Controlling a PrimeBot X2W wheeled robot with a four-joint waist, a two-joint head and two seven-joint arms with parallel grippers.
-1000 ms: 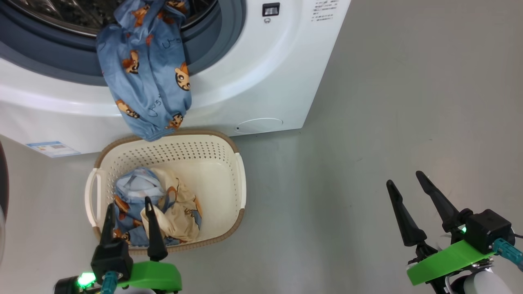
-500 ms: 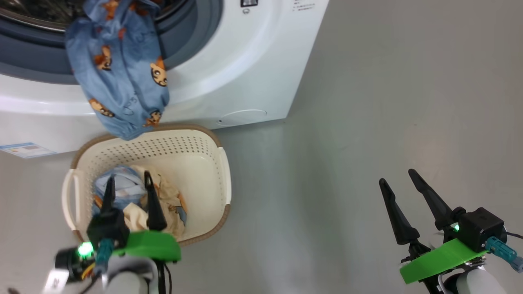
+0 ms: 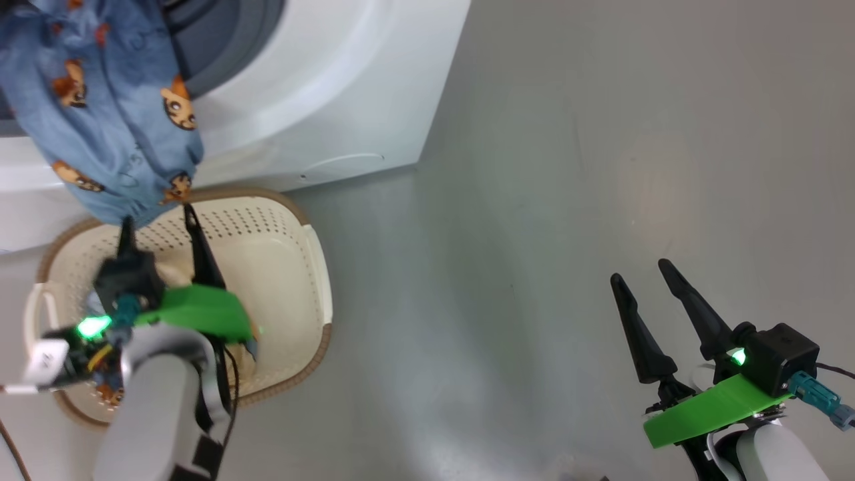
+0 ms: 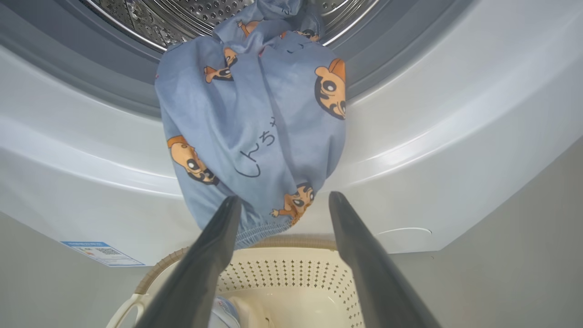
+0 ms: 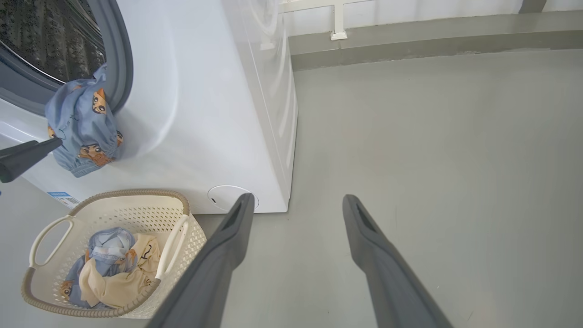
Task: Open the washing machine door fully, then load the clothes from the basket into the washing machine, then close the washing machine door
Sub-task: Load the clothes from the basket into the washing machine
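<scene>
Your left tool [image 3: 157, 215] is released, fingers [image 4: 214, 246] spread and empty, above the basket [image 3: 315, 267]. The blue garment [image 4: 255, 136] hangs at 12 o'clock from it, just beyond the fingertips. Its long axis runs from 12 to 6, out of the drum [image 4: 182, 13] and over the lip of the washing machine [image 3: 320, 87]. The left forearm [image 3: 153, 401] reaches forward across the basket, fingers pointing at the cloth hem. More clothes [image 5: 114, 269] lie in the basket. Your right tool [image 3: 640, 270], also released, hovers over the floor [image 3: 534, 200] at 3 o'clock, well apart, so I judge the left arm nearer.
</scene>
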